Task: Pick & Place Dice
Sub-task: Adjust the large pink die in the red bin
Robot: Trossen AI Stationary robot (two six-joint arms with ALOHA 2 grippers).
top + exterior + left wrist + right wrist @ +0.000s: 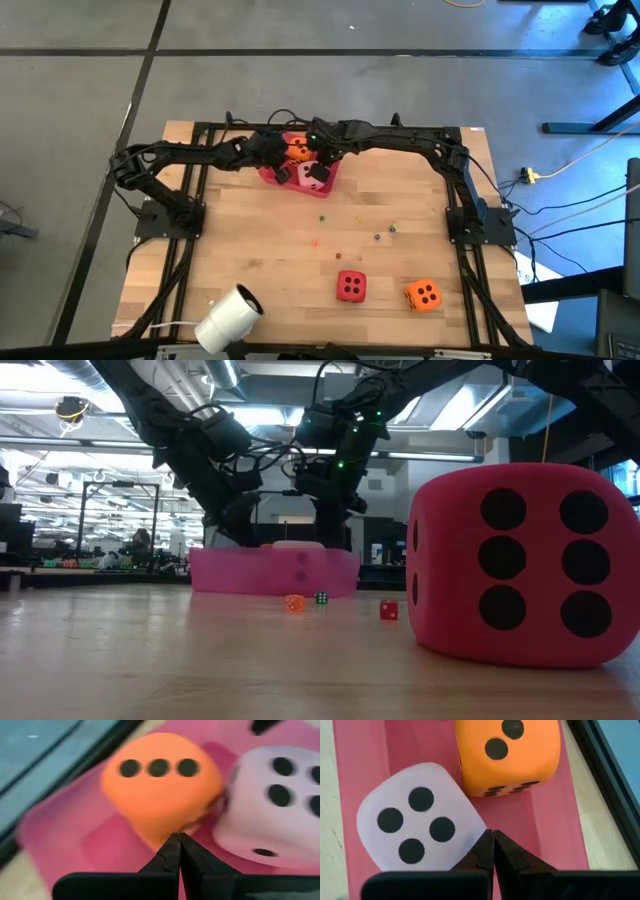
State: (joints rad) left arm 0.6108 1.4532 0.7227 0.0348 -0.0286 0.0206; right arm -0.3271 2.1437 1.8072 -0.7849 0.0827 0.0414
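both claws shut over tray (pixel 268 174) w/ orange die (pixel 297 151) & pink die (pixel 313 172)

A robotics lab or open-plan workshop: a wooden bench (pixel 260 260) in a black frame stands on a grey concrete floor (pixel 300 90) with trailing cables (pixel 570 215), while exposed ceiling ducts (pixel 190 380), strip lights and distant cluttered desks (pixel 60 555) fill the room behind.

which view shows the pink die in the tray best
Right wrist view: the pink die sits left of centre, four-pip face sharp. Left wrist view crops it, the high view shows it tiny under the grippers, the low view only its top edge.
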